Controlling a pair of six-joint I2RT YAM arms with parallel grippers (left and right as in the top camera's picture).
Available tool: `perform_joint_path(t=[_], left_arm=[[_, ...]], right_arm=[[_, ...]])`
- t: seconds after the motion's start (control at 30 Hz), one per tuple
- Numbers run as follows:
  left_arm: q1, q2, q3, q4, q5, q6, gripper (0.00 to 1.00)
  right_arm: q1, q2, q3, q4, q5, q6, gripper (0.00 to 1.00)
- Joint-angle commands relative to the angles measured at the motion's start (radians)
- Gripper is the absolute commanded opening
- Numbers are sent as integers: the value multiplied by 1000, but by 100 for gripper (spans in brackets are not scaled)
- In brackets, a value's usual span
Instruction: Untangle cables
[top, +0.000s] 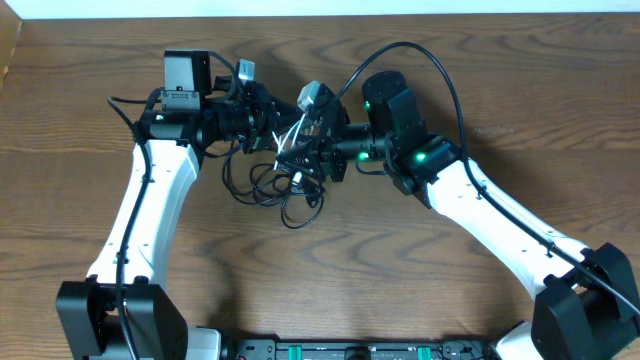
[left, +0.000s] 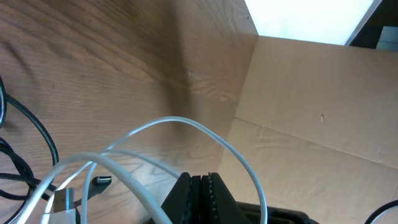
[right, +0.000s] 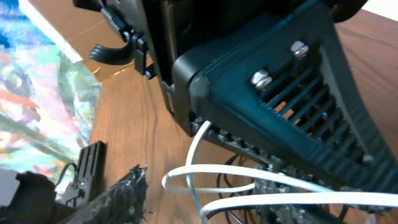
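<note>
Leaning in from opposite sides, the left tool (top: 268, 125) and right tool (top: 312, 152) almost meet over the cables (top: 272, 192), knotted on the worktop (top: 400, 270). Left wrist view: its fingers (left: 186, 196) press together beneath the white cord (left: 205, 134); whether they pinch it, I cannot tell. Right wrist view: fingers (right: 121, 196) stand apart, white strands between, probably seeking a fresh hold.

The left arm (top: 150, 215) and right arm (top: 500, 225) are built of white links and black joints. Green lights (top: 420, 157) are shown on the right one; silver nuts (right: 261, 78) are set in a black ribbed housing (right: 249, 106).
</note>
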Motion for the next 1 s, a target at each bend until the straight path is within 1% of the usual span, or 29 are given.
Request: perform_joint_path(t=[0.0, 0.17, 0.37, 0.5, 0.6, 0.67, 0.7, 0.73, 0.77, 0.87, 0.9, 0.93, 0.97], left_arm=[[-10, 1, 6, -4, 19, -13, 8], [-25, 1, 6, -4, 19, -30, 8], [-61, 1, 6, -3, 20, -89, 8], [-68, 1, 6, -2, 32, -114, 8], [-68, 1, 6, 1, 65, -118, 8], [-68, 1, 6, 4, 71, -117, 8], [-68, 1, 6, 4, 67, -117, 8], [-68, 1, 6, 4, 63, -117, 8], [-68, 1, 6, 4, 53, -117, 8], [-68, 1, 6, 4, -21, -104, 8], [-68, 1, 6, 4, -53, -89, 14], [-68, 1, 6, 3, -85, -77, 24], [-68, 1, 6, 3, -128, -54, 39]], right_arm=[[6, -10, 4, 7, -3, 1, 58], [6, -10, 4, 7, -3, 1, 59], [6, -9, 4, 7, -1, 0, 58], [6, -9, 4, -1, 45, 1, 43], [6, -9, 4, -9, 81, 1, 34], [6, -9, 4, -9, 87, 1, 18], [6, -9, 4, -8, 87, 1, 13], [6, -9, 4, -8, 87, 1, 5], [6, -9, 4, -9, 87, 1, 1], [-1, -10, 4, -26, 86, 1, 1], [-4, -10, 4, -28, 87, 1, 1], [-8, -11, 4, -32, 87, 1, 1], [-15, -13, 4, -39, 87, 1, 1]])
